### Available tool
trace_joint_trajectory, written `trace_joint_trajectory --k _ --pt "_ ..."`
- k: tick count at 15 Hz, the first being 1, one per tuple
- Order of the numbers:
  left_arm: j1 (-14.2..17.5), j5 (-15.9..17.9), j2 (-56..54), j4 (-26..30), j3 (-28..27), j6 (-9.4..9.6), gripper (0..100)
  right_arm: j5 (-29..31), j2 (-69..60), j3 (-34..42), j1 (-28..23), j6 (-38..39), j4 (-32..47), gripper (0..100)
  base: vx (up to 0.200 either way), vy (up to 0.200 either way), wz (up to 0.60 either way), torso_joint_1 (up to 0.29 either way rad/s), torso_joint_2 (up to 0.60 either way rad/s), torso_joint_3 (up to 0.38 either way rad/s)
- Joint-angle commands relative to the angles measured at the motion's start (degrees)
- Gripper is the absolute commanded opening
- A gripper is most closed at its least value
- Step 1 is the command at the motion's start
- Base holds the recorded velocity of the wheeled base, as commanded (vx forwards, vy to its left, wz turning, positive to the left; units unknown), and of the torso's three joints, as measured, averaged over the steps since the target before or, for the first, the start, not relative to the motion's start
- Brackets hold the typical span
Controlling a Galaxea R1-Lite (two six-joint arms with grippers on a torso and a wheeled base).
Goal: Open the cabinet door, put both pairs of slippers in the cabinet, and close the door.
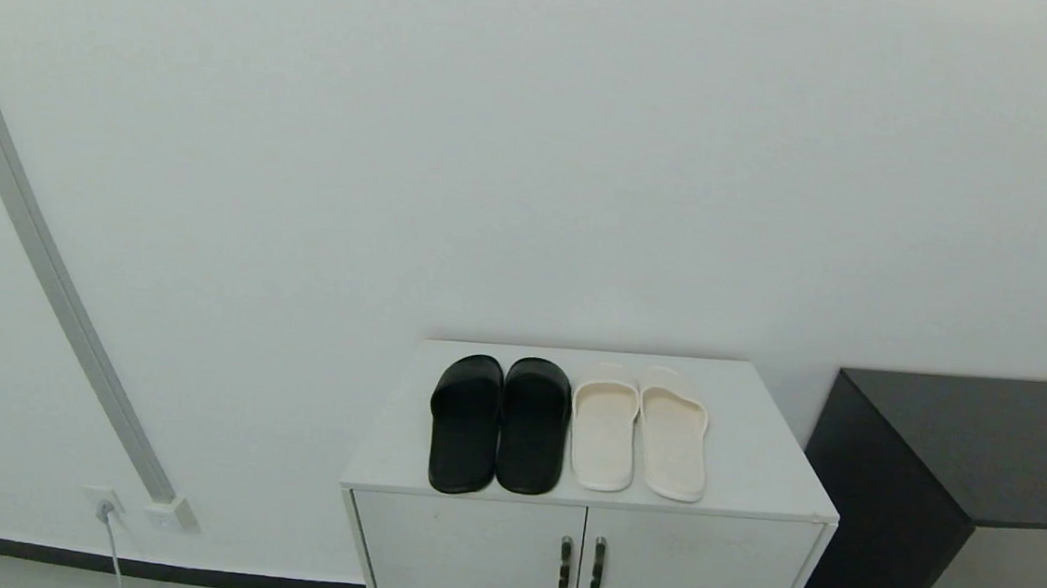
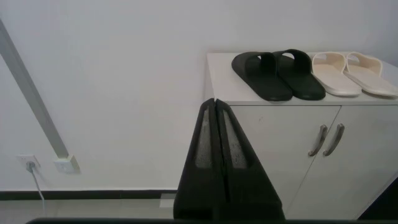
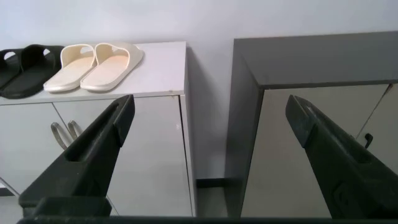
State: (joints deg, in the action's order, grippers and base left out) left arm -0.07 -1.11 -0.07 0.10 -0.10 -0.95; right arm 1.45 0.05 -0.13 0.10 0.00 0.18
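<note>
Two slipper pairs (image 1: 583, 430) lie beyond left gripper (image 2: 215, 102), pressed together, and right gripper (image 3: 210, 102), spread.

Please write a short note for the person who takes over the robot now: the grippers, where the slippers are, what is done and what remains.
Left gripper: shut, empty, short of the cabinet.
Right gripper: open, empty, also short of it.
Black slippers and white slippers lie side by side on the cabinet top, black on the left.
Both doors are shut, with the handles at the middle.
Done: nothing yet.
Left: open a door, put both pairs inside, close it.
</note>
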Motion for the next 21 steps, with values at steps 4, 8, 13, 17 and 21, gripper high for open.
trace_joint_trajectory --k 4,8,13,17,21 --pt "0.07 -0.03 0.07 -0.01 0.01 -0.19 0 -0.04 0.04 -0.04 -0.01 -0.44 -0.01 100 0.0 0.0 0.0 0.0 0.0 0.0" --pt "0.07 -0.03 0.07 -0.01 0.01 -0.02 0 0.04 -0.05 -0.04 -0.1 -0.18 -0.18 100 0.0 0.0 0.0 0.0 0.0 0.0" --pt "-0.01 -0.03 0.07 -0.01 0.01 -0.02 0 -3.82 20.52 -13.49 4.38 4.48 3.68 100 0.0 0.0 0.0 0.0 0.0 0.0" --pt "-0.01 -0.03 0.07 -0.01 0.01 -0.02 0 -8.92 41.61 -13.84 5.18 4.13 -10.64 100 0.0 0.0 0.0 0.0 0.0 0.0" --pt "-0.01 0.14 0.07 -0.01 0.01 -0.02 0 -7.16 59.98 -16.74 12.65 5.54 -25.58 100 0.0 0.0 0.0 0.0 0.0 0.0"
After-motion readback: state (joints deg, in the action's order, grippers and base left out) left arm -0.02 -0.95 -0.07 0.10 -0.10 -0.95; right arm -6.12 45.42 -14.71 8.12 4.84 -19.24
